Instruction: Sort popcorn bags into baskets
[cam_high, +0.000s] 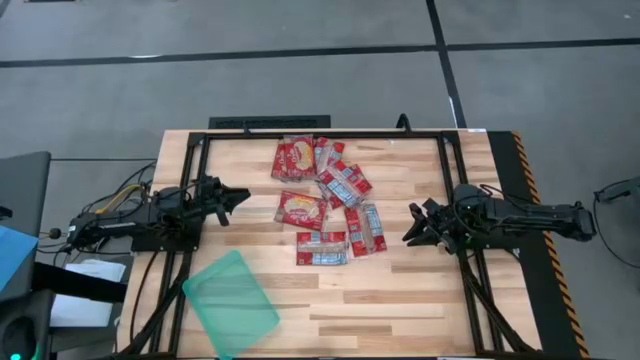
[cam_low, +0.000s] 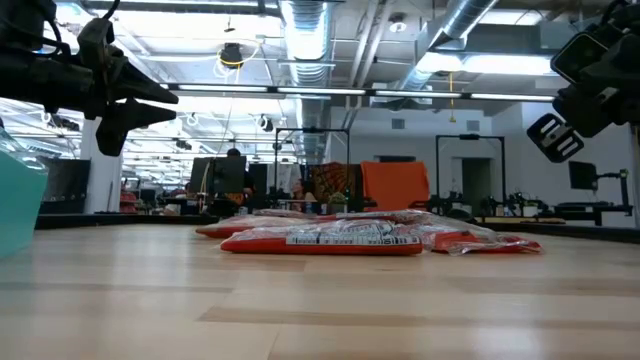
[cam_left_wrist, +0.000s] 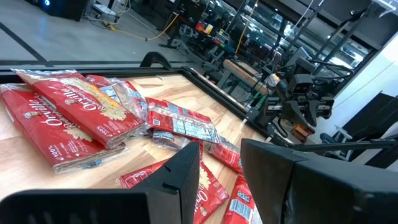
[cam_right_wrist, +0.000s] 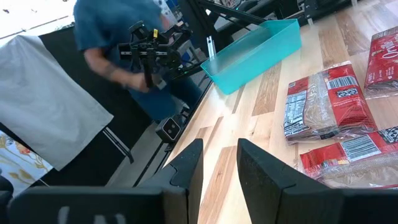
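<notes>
We see the popcorn bags (cam_high: 326, 198) clustered mid-table, none in the teal basket (cam_high: 231, 304) at the near left edge; left gripper (cam_high: 240, 199) and right gripper (cam_high: 411, 224) hover either side, fingers slightly apart, empty.

The counter (cam_high: 400, 290) was pale wood in planks, smooth with a light sheen. The popcorn bags (cam_high: 327, 198) were glossy, crinkled red plastic film. The basket (cam_high: 232, 303) looked like translucent teal plastic, smooth. Each end effector, left (cam_high: 240, 197) and right (cam_high: 409, 224), was matt black, its fingers (cam_right_wrist: 186, 165) seemingly hard plastic.
</notes>
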